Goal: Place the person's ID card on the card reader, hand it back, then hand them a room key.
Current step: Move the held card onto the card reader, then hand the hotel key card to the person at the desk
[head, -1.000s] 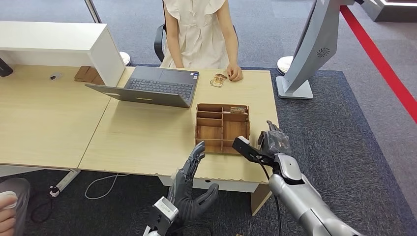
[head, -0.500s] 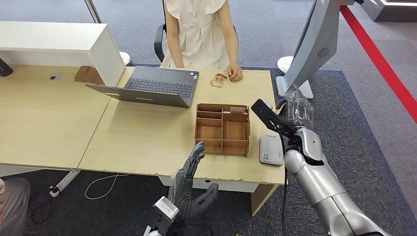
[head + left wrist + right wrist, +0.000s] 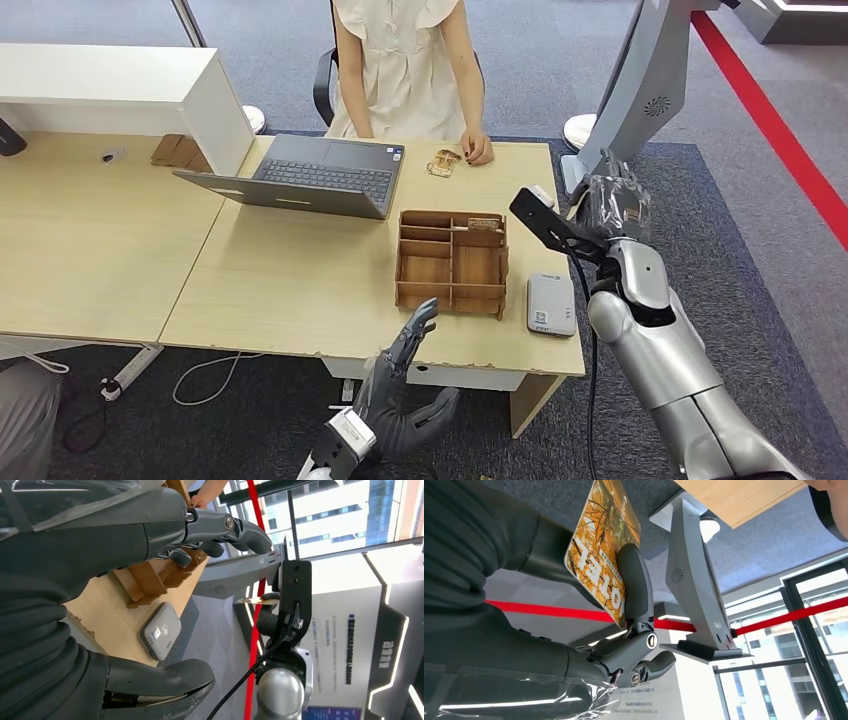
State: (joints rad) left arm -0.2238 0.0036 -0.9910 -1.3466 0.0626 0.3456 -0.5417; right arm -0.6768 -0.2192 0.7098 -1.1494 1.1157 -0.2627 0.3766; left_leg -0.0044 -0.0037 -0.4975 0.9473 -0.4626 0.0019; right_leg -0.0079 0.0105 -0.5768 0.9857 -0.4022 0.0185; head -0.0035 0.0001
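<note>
Two robot hands are showing above one light wooden surface (image 3: 300, 290). One wooden organiser box (image 3: 452, 262) with several compartments is sitting on the surface and serves as the landmark here.

The right robot hand (image 3: 612, 208) is hanging in the air to the right of the organiser box, beyond the edge of the surface. It is pinching one card (image 3: 601, 550) between thumb and finger; the card is printed with orange autumn leaves and large white letters. This is the room key, not the ID card.

One grey card reader (image 3: 551, 304) is lying flat on the surface just beside the organiser box, on its right, below the raised right robot hand.

The left robot hand (image 3: 398, 395) is hovering in front of the organiser box, off the near edge of the surface, with its fingers spread wide and holding nothing.

One open laptop (image 3: 305, 177) is sitting behind and to the left of the organiser box. One person (image 3: 405, 65) in a pale dress is sitting at the far side, one hand resting on the surface beside a small brown item (image 3: 444, 162) behind the organiser box.
</note>
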